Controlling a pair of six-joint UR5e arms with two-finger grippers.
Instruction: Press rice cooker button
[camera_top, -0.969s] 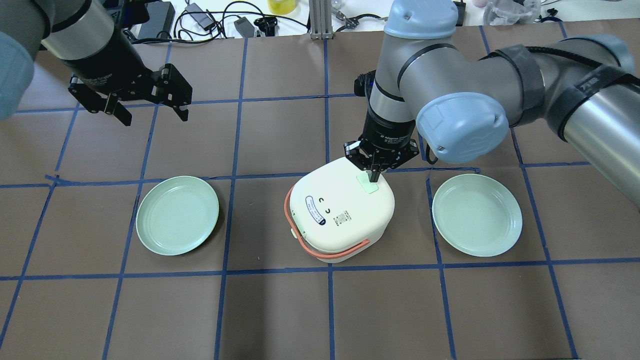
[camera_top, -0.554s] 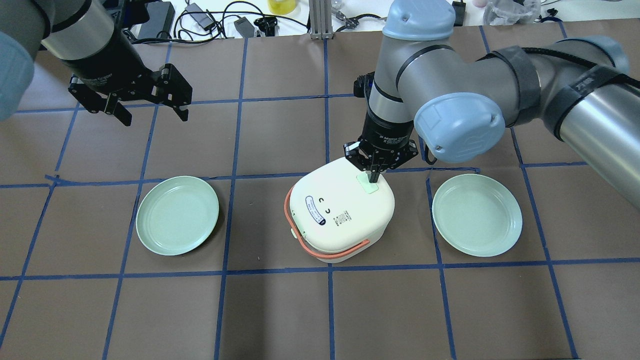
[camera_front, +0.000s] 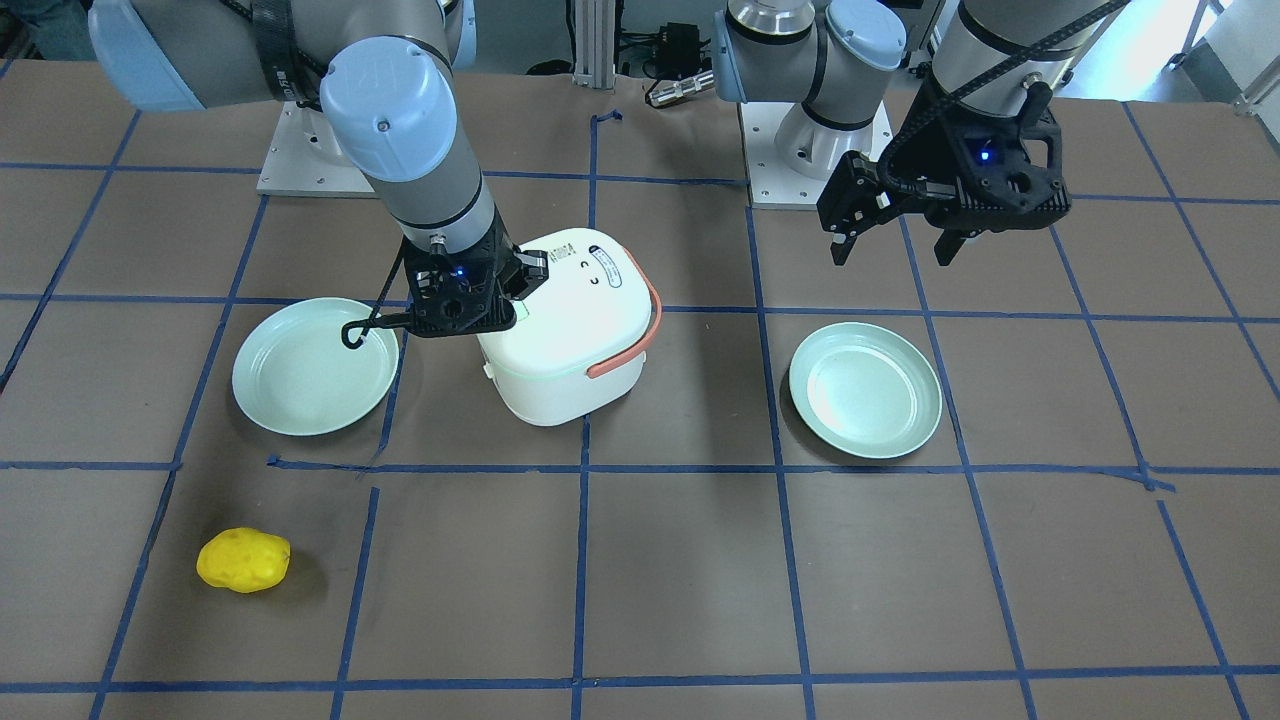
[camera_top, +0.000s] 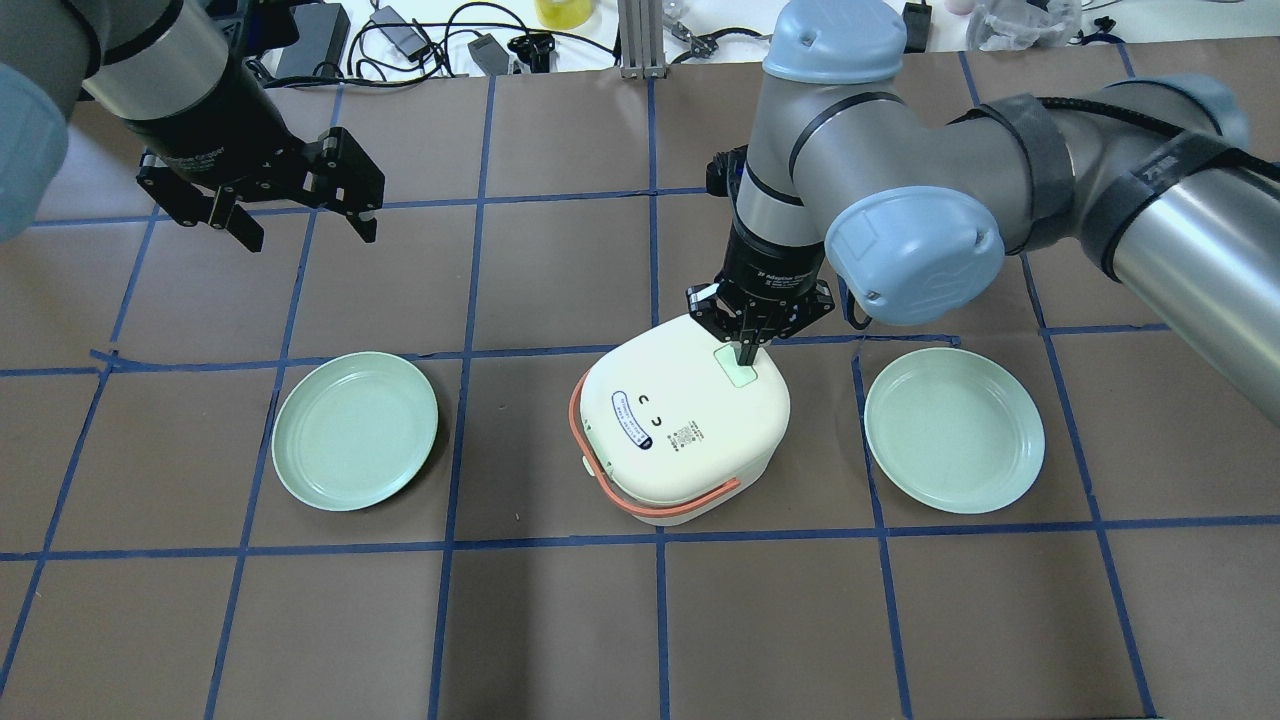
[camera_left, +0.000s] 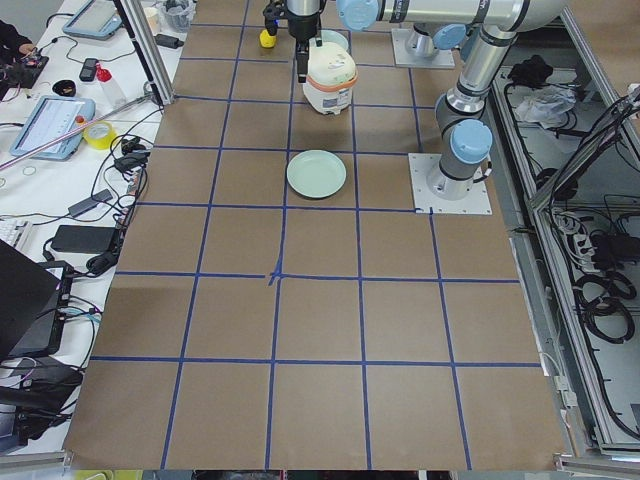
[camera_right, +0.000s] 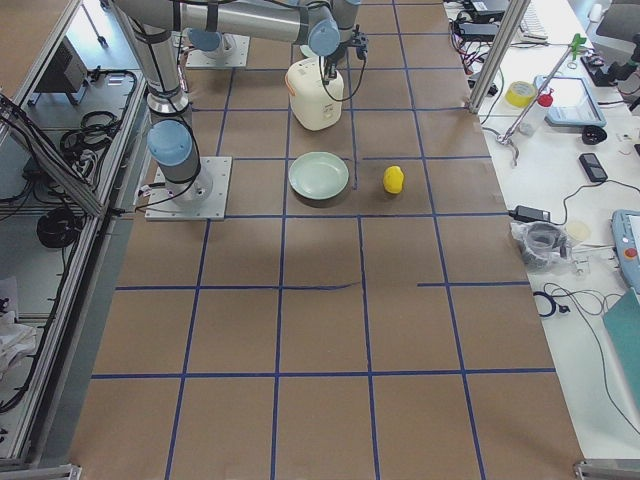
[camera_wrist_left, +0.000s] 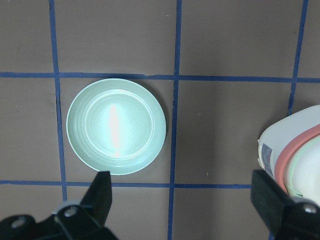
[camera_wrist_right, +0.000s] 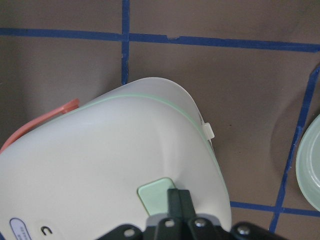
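The white rice cooker (camera_top: 685, 430) with an orange handle stands mid-table. Its pale green button (camera_top: 739, 371) is on the lid's far right edge. My right gripper (camera_top: 746, 352) is shut, pointing straight down, with its joined fingertips on the button's far end. The right wrist view shows the button (camera_wrist_right: 156, 194) with the shut fingertips (camera_wrist_right: 179, 200) against its right side. In the front view the right gripper (camera_front: 470, 305) covers the button on the cooker (camera_front: 570, 340). My left gripper (camera_top: 300, 228) is open and empty, raised over the far left of the table.
A green plate (camera_top: 355, 430) lies left of the cooker and another plate (camera_top: 955, 430) right of it. A yellow lumpy object (camera_front: 243, 560) lies near the operators' edge, beyond the right plate (camera_front: 315, 365). Cables and gear line the far table edge.
The right arm's elbow has shifted very slightly. The shut fingertips stay on the button. The left arm has not moved.
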